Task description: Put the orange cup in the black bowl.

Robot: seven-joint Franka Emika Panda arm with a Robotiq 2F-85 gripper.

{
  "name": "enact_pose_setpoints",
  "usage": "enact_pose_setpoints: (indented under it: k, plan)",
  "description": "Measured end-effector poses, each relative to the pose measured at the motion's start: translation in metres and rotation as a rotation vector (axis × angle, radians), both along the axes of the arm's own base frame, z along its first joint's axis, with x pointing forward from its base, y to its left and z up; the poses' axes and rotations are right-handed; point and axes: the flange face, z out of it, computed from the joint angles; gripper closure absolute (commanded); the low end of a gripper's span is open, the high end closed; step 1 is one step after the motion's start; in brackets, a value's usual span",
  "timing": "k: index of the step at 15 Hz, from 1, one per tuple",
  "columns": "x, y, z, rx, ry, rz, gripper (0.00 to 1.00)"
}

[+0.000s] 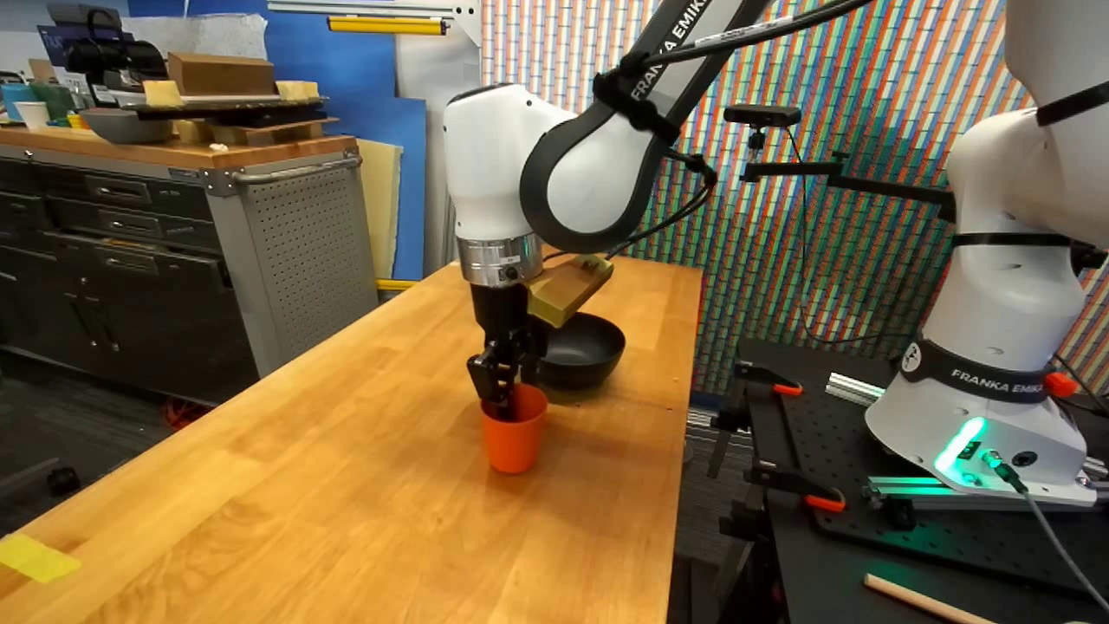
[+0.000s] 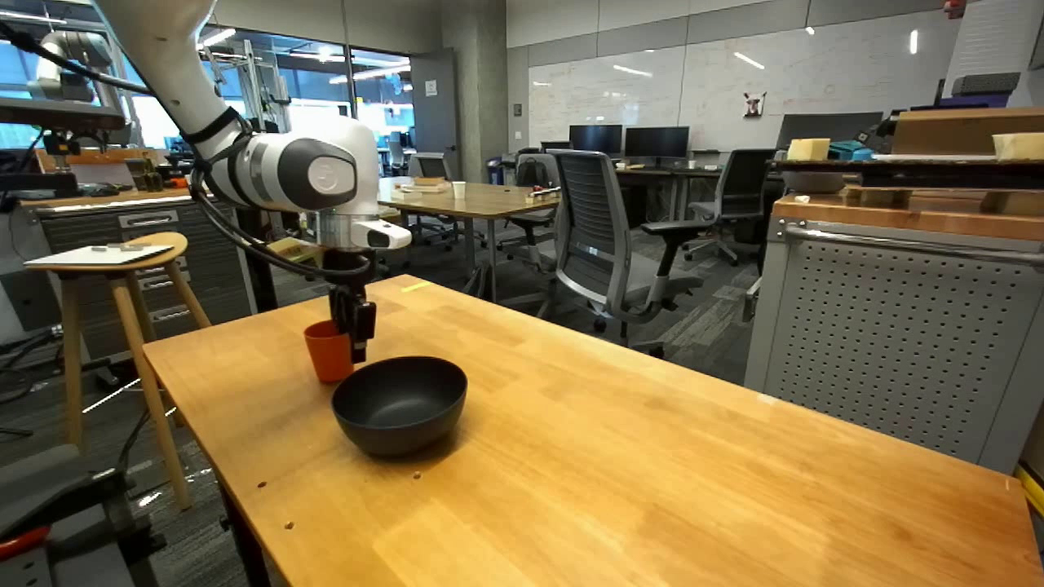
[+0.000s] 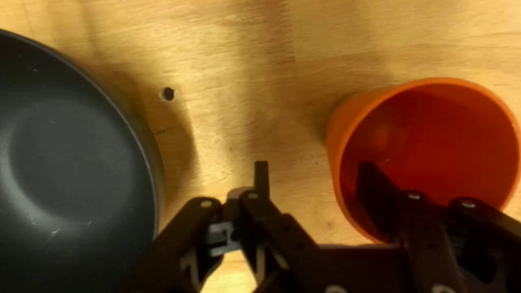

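Note:
The orange cup point(image 1: 514, 446) stands upright on the wooden table, close to the black bowl point(image 1: 582, 347). Both also show in an exterior view, the cup point(image 2: 328, 355) beside the bowl point(image 2: 400, 408). My gripper point(image 1: 517, 386) points down at the cup's rim. In the wrist view the gripper point(image 3: 314, 175) is open: one finger is inside the orange cup point(image 3: 452, 138), the other is outside it, on the side of the black bowl point(image 3: 69, 154). The cup's near wall lies between the fingers, with a visible gap to the outer finger. The bowl's inside shows nothing in it.
The wooden table point(image 1: 364, 468) carries a strip of yellow tape point(image 1: 39, 557). A grey cabinet point(image 1: 295, 217) stands beyond its long edge. The robot's base point(image 1: 979, 433) is on a black stand at the opposite side. A stool point(image 2: 122, 261) and an office chair point(image 2: 603, 236) stand around.

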Motion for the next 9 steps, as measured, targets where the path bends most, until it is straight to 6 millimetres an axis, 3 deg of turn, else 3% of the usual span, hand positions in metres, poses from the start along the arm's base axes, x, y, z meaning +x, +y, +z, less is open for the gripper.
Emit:
enact_pose_setpoints:
  k: [3,6,7,9]
  plan:
    - [0.0005,0.0,0.0005,-0.001,-0.001,-0.008,0.96]
    - [0.0006,0.0001,0.0006,-0.001,-0.002,-0.016,1.0]
    - [0.0008,0.0005,0.0018,0.0,-0.004,-0.019,0.95]
    - [0.002,0.0013,0.0074,0.004,-0.013,-0.025,0.95]
